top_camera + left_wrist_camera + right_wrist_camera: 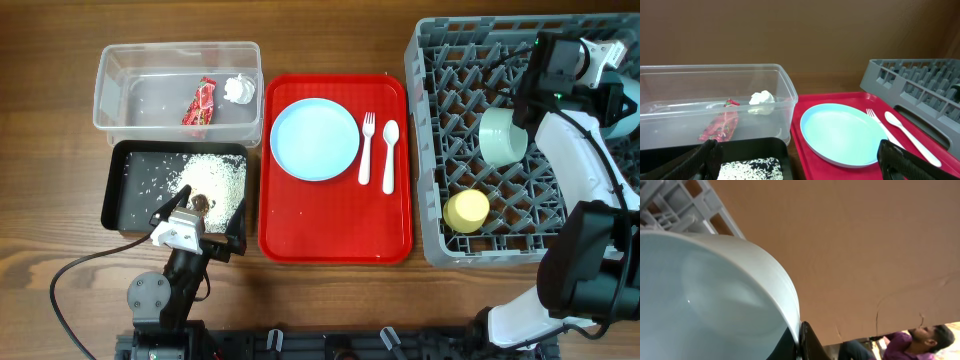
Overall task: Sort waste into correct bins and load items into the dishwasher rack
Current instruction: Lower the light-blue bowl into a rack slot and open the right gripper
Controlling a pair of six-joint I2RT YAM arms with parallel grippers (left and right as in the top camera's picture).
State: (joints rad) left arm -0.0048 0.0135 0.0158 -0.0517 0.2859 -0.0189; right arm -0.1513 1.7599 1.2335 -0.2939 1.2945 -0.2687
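The red wrapper (200,103) and white tissue (239,89) lie in the clear tub (110,110). White grains (215,175) and a brown scrap (199,203) lie in the black tray (115,190). My left gripper (200,222) is open and empty over that tray's front edge. The light-blue plate (314,139), fork (366,148) and spoon (389,155) lie on the red tray (330,220). My right gripper (528,100) is shut on the rim of the light-blue bowl (500,138) over the grey rack (440,60). The yellow cup (467,210) sits in the rack. The light-blue bowl is in view.
The left wrist view shows the tub (785,90), wrapper (720,127), tissue (762,98), grains (750,169), plate (840,132), fork (877,122), spoon (910,137) and rack (920,80). The right wrist view shows the bowl (705,300) pinched at its rim by my fingers (801,340).
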